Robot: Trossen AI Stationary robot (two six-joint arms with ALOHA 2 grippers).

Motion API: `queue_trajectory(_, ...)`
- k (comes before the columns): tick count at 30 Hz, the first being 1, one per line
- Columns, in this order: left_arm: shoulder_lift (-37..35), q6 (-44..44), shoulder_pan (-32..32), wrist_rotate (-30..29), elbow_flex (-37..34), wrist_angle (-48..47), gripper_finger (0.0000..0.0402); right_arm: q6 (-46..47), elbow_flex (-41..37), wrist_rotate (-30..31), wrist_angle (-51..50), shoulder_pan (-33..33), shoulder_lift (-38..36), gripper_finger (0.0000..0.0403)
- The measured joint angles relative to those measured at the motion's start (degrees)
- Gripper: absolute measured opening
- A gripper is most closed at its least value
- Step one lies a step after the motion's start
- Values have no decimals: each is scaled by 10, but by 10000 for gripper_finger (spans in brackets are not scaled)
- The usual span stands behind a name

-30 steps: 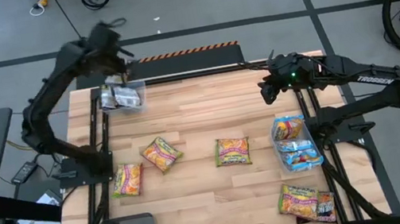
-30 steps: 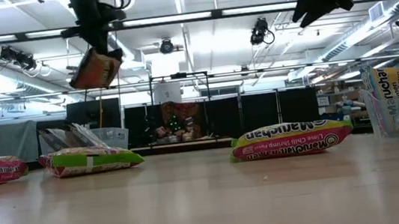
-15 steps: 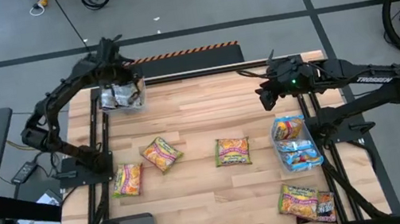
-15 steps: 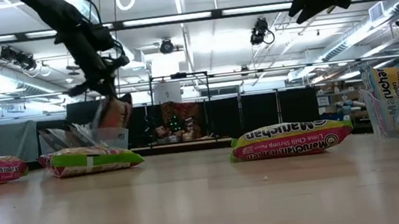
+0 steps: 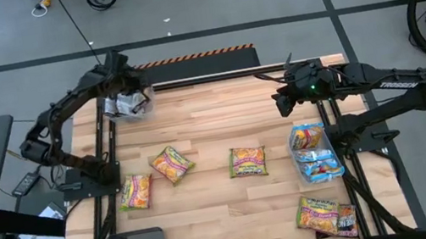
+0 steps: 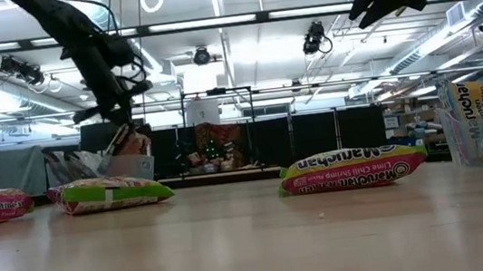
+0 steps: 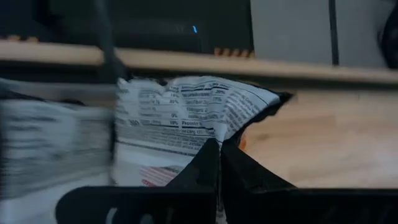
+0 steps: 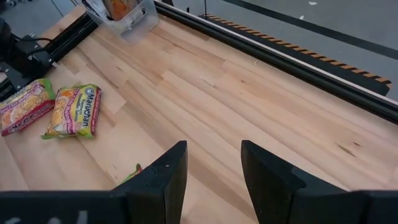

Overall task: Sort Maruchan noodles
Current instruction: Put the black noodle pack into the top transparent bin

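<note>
With the left gripper (image 7: pixel 214 149) fingers pinched on a noodle packet (image 7: pixel 199 115) over the bin (image 5: pixel 129 105), release should be made low, while the right gripper (image 8: pixel 211 171) is kept partly open

The pale butcher-block wooden tabletop (image 5: pixel 207 137) looks smooth and matt; glossy, crinkly plastic noodle packets (image 5: pixel 248 161) lie on it (lettering printed), and a clear plastic bin (image 5: pixel 314 153) at its right edge is shiny.

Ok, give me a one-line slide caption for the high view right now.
Left gripper shut on a noodle packet at the far-left bin; right gripper open above the table.
</note>
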Motion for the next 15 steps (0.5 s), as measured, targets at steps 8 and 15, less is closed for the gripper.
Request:
queue_trajectory(8, -52, -26, 66, -1, 3, -40, 17, -3, 0, 1, 1, 0, 0, 157)
queue_trajectory(15, -54, -94, 63, 113, 3, 47, 11, -4, 0, 3, 1, 0, 3, 157)
